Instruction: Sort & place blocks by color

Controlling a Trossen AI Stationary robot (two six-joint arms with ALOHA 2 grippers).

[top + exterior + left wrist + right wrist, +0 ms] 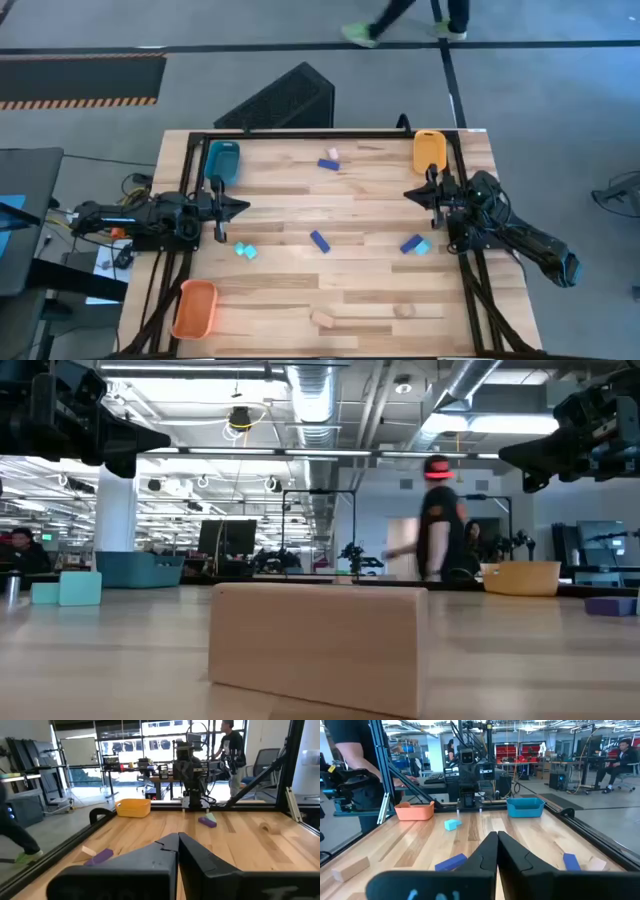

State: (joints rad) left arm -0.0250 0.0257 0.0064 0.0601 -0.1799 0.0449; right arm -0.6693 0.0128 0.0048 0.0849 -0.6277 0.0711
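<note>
Small blocks lie flat and scattered on the wooden table. A dark blue block (328, 164) has a pale one (333, 154) beside it near the far edge. A second dark blue block (319, 241) lies mid-table, and a third (409, 243) touches a cyan block (422, 246). Another cyan block (246, 250) sits left of centre. Two tan blocks (321, 318) (403, 311) lie near the near edge. My left gripper (245, 207) is shut and hovers at the table's left side. My right gripper (408, 193) is shut and hovers at the right side. Neither touches anything.
A teal tray (222, 160) stands at the far left corner, a yellow-orange tray (429, 150) at the far right corner and an orange tray (195, 308) at the near left corner. A black frame (300, 134) edges the table. A person (440, 520) walks beyond the far edge.
</note>
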